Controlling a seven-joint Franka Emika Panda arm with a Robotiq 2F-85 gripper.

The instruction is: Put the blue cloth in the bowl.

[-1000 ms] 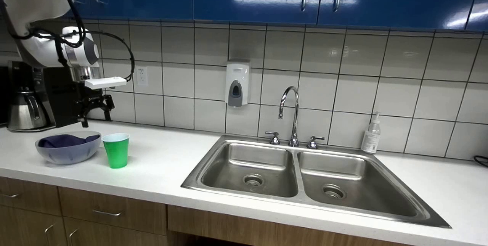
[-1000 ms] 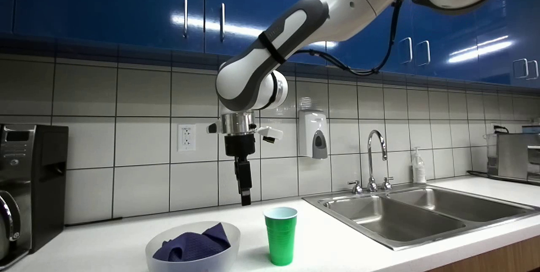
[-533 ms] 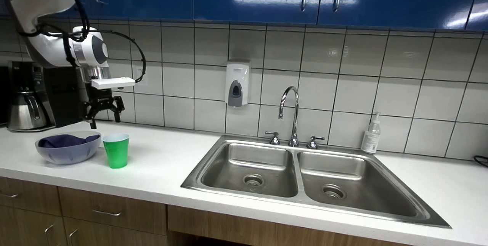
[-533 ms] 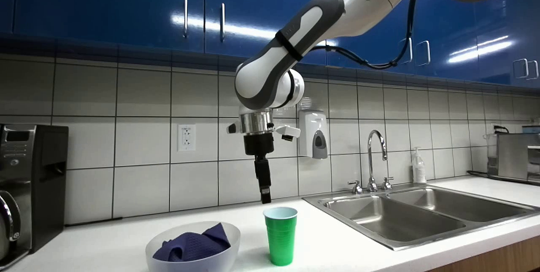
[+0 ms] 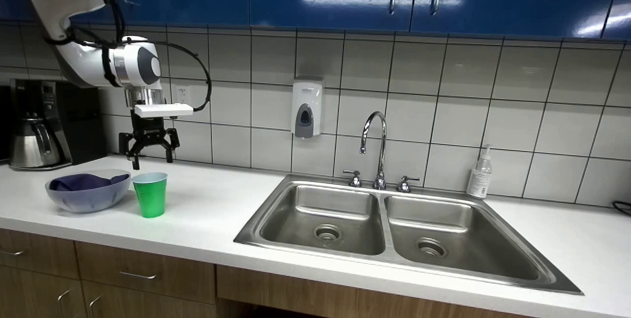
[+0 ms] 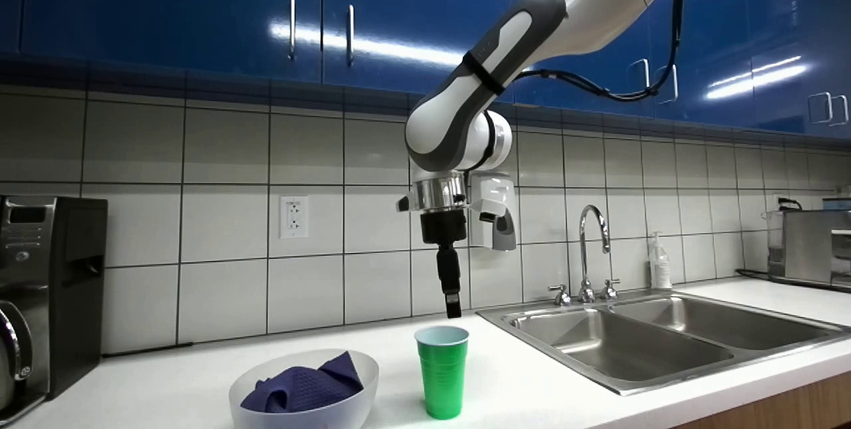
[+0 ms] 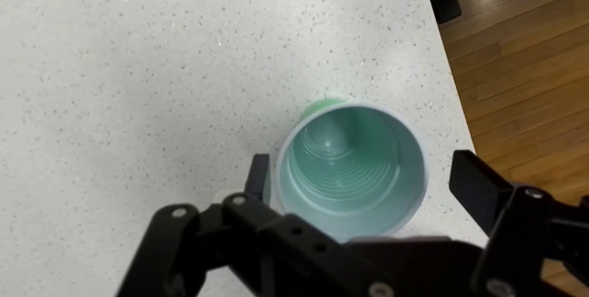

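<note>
One blue cloth, one bowl and one green cup show, plus one end effector and its two fingers. There is one sink with two basins, two drains, one faucet and two faucet handles. Add one wall dispenser, one pump bottle and one carafe.

Bowl cropped in an exterior view.
</note>
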